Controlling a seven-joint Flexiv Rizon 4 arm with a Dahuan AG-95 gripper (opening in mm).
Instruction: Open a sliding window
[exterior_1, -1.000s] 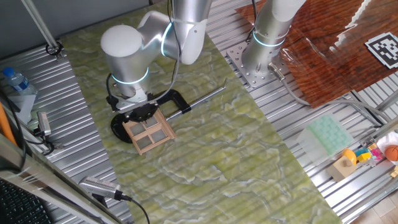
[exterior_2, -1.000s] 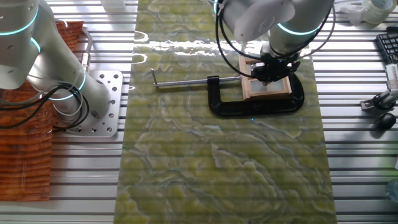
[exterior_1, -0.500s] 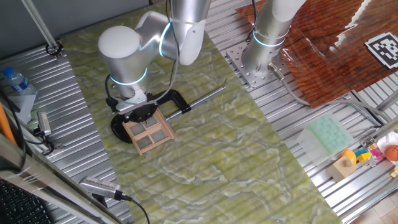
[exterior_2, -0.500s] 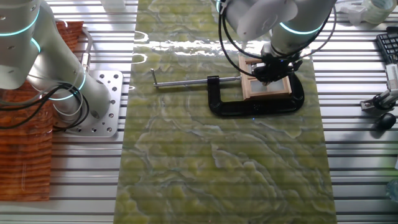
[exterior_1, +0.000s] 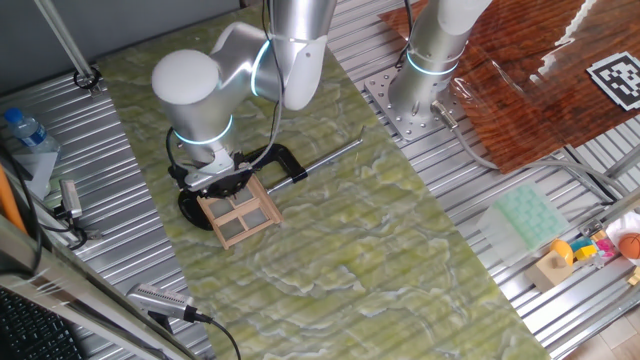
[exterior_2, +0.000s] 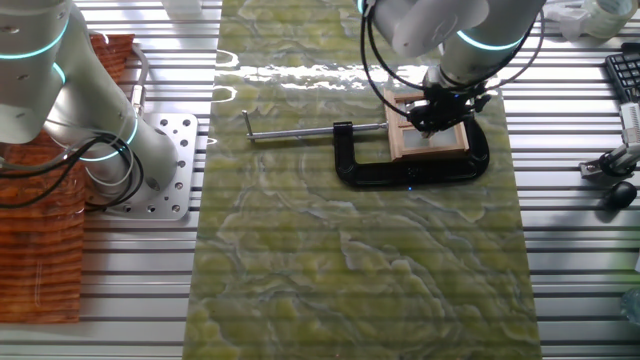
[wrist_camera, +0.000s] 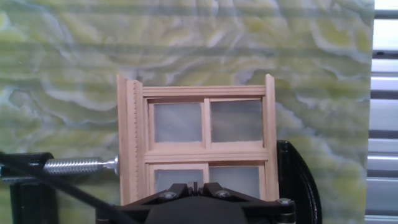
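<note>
Hand view: pincer (wrist_camera: 194, 186) low over sliding window's (wrist_camera: 204, 140) near edge.

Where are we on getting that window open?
Done: the window is fixed flat on the mat in the black clamp, and the gripper is down at its near edge. In hand: making contact; the hand view hides the fingertips, so I can't confirm a grip. Left: the slide itself. Both pane rows look fully inside the frame, with no gap showing.

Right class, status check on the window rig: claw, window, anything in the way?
Claw down at the sliding window, jaw state unclear. Window held in the black C-clamp. Panes unobstructed.
</note>
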